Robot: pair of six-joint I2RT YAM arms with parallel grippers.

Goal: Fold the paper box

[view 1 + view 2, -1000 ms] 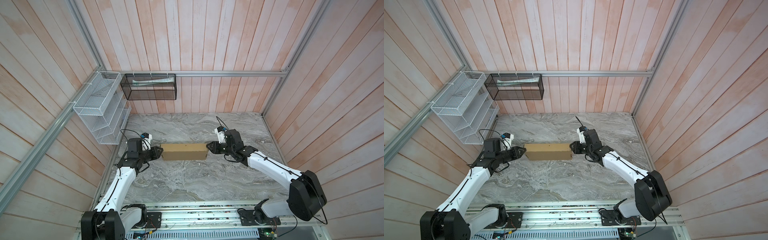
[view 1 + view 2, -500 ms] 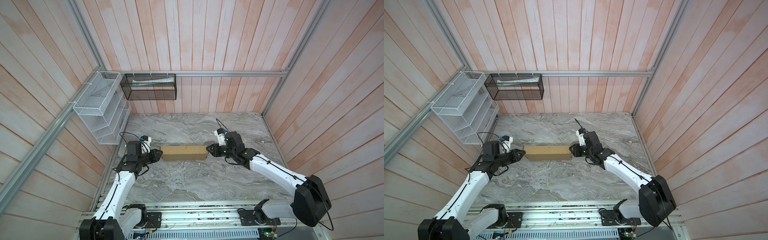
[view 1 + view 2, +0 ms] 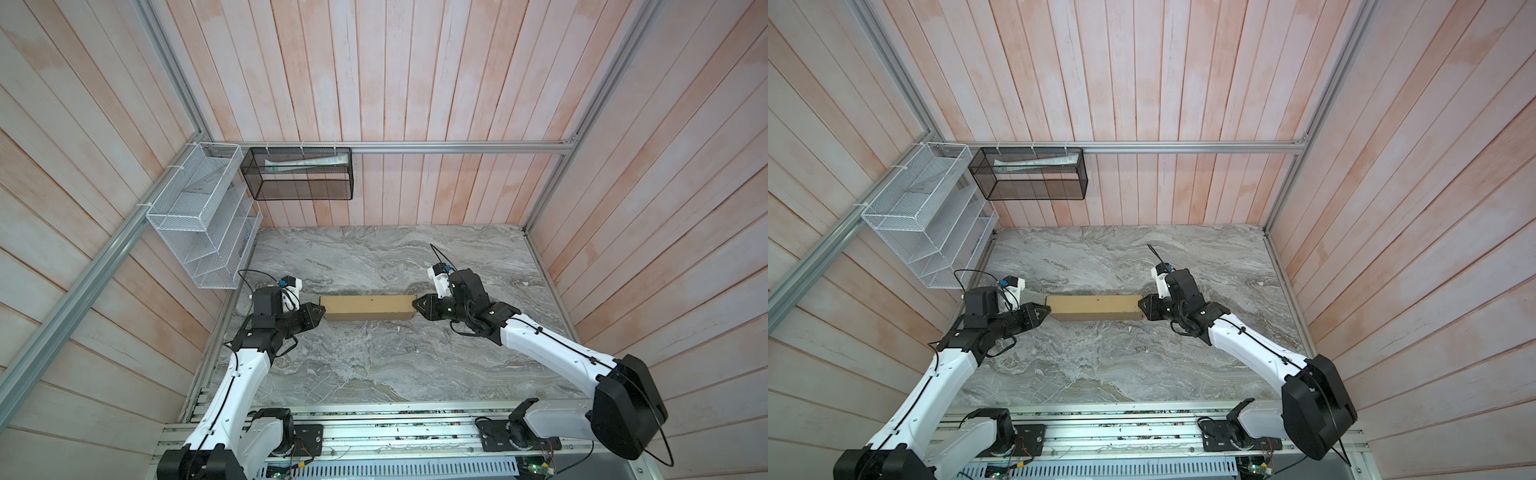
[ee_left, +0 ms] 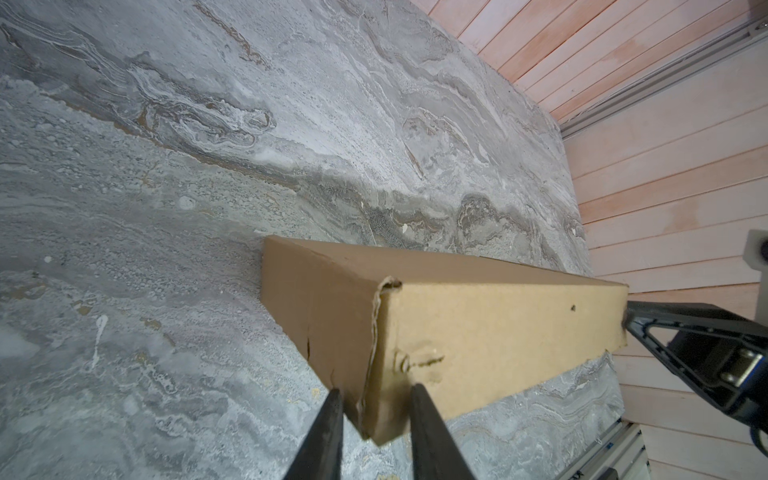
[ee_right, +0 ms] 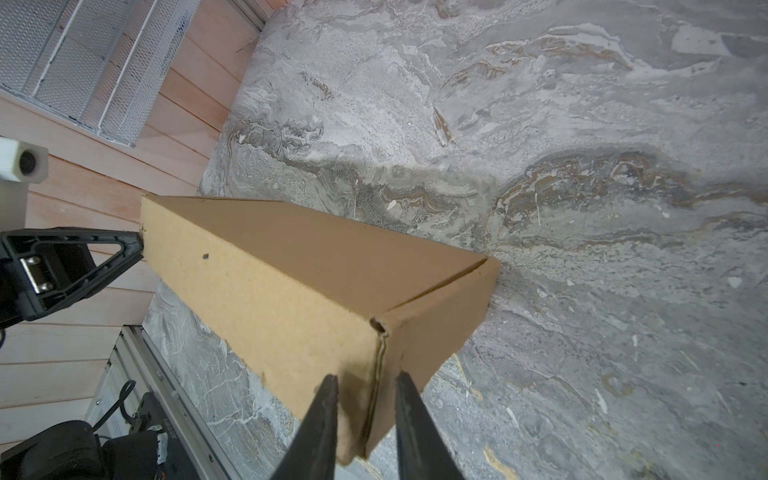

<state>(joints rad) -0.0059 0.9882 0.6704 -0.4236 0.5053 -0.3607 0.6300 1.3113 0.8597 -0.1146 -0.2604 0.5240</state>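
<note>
Grey counter [image 3: 374, 365] holds the paper box [image 3: 368, 306] at its middle. Your left fingers [image 3: 319, 311] and right fingers [image 3: 417, 304] clamp its two ends. Pull unevenly and a corner may crush or slip out.

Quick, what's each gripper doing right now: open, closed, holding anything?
Left gripper: closed on one end corner of the paper box.
Right gripper: closed on the opposite end corner of the paper box.

white wire rack [image 3: 195, 199] beside black mesh basket [image 3: 299, 190], above marble tabletop [image 3: 374, 365].
</note>
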